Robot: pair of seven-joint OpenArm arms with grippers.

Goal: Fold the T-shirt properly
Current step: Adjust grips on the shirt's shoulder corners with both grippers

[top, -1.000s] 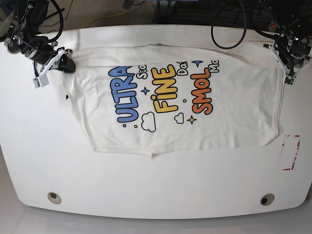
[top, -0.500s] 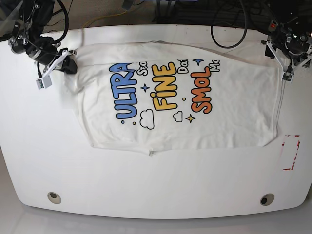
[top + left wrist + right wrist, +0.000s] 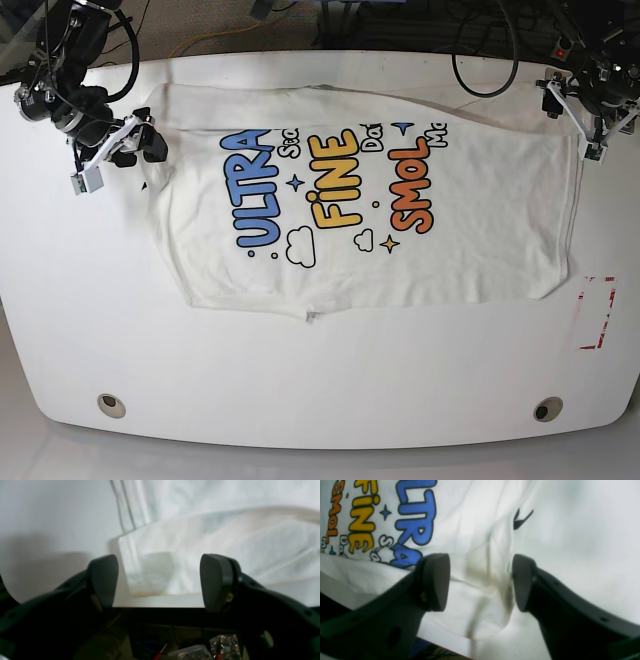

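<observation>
The white T-shirt [image 3: 480, 230] lies spread print-up on the white table [image 3: 320, 390], with "ULTRA FINE SMOL" in blue, yellow and orange. My left gripper [image 3: 583, 122] is at the shirt's back right corner. In the left wrist view it [image 3: 160, 582] is open, with a folded shirt corner [image 3: 150, 572] between the fingers near the table's back edge. My right gripper [image 3: 143, 150] is at the shirt's left edge. In the right wrist view it [image 3: 480, 582] is open around rumpled fabric [image 3: 482, 562], beside the blue letters [image 3: 415, 525].
A red-and-white marked rectangle [image 3: 597, 312] is on the table at the right. Two round holes [image 3: 112, 405] [image 3: 548, 408] sit near the front edge. Cables [image 3: 480, 60] hang behind the table's back edge. A small black mark [image 3: 522, 518] is on the table beside the shirt.
The shirt's back edge has shifted toward the table's back edge. The left gripper moved back; the right gripper moved inward onto the shirt's left edge.
</observation>
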